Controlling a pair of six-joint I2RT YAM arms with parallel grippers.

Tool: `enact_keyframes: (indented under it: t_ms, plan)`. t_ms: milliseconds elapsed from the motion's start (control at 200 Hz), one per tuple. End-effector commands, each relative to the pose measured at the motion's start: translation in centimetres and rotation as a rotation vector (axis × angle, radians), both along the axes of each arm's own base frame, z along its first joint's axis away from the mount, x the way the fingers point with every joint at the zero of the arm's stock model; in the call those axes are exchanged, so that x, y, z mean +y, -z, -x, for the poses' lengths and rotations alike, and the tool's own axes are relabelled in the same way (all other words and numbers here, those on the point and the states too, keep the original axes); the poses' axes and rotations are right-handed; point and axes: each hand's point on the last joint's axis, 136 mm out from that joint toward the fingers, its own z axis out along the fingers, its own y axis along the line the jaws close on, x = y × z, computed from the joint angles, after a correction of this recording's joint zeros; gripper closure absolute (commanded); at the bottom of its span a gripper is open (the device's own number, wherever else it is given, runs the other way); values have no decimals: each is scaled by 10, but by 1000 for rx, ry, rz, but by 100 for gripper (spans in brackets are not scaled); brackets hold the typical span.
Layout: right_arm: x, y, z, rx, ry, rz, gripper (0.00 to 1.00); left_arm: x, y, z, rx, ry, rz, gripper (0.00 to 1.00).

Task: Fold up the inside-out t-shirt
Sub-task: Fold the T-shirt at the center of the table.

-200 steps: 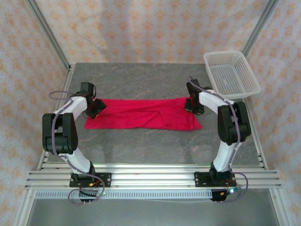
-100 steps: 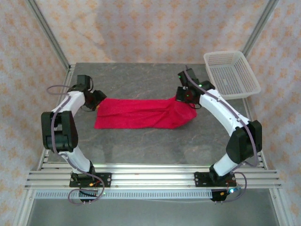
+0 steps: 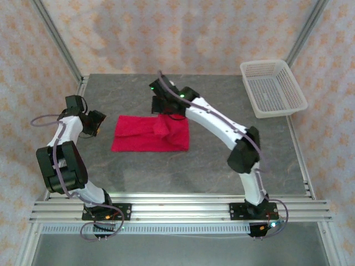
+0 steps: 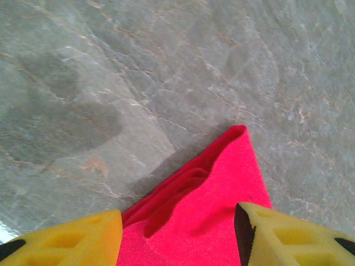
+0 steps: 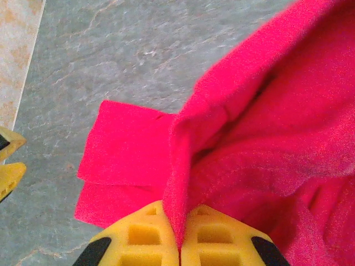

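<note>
Inside-out t-shirt lies part-folded, mid-table

Right gripper is pinched tight on 1 fold of the red cloth, lifted over the far edge. Left gripper has its jaws apart, holding nothing, just beside the left edge. Likely risk: letting go off-line mismatches the edges, or the lifted layer drags the unpinned bottom layer across the table.

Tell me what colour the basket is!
The basket is white, best seen from the top external camera.
</note>
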Motion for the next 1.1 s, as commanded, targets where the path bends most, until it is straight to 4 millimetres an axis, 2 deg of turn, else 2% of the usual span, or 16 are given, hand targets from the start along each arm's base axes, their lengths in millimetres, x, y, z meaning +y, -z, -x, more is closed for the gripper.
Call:
enact_keyframes:
  t_ms: [0,170,390,505,586,641,691,751,861,966,1026,1096]
  plan:
    - [26,-1,10,17,-45,11,100,4,11,6,26,-22,33,43]
    - [62,16,14,40,-104,-7,100,10,24,11,40,-41,57,43]
    - [91,50,18,117,-136,-70,98,12,22,10,31,-44,58,43]
    - [120,51,31,165,-205,-167,83,14,22,9,25,-53,51,43]
    - [139,37,47,206,-279,-261,56,14,27,9,25,-57,52,43]
    - [143,21,57,220,-324,-302,44,14,32,10,30,-59,55,43]
    - [136,10,62,212,-339,-295,39,14,37,10,29,-60,56,43]
    - [119,-1,63,174,-327,-245,36,12,44,10,35,-56,63,43]
    - [78,-1,49,123,-238,-149,35,7,54,10,49,-42,78,43]
    - [40,24,30,140,-127,-146,39,-3,61,6,57,-3,86,43]
    - [19,45,19,156,-57,-172,50,-13,66,1,71,33,95,43]
    - [6,72,11,194,-5,-221,65,-26,73,-4,87,76,98,44]
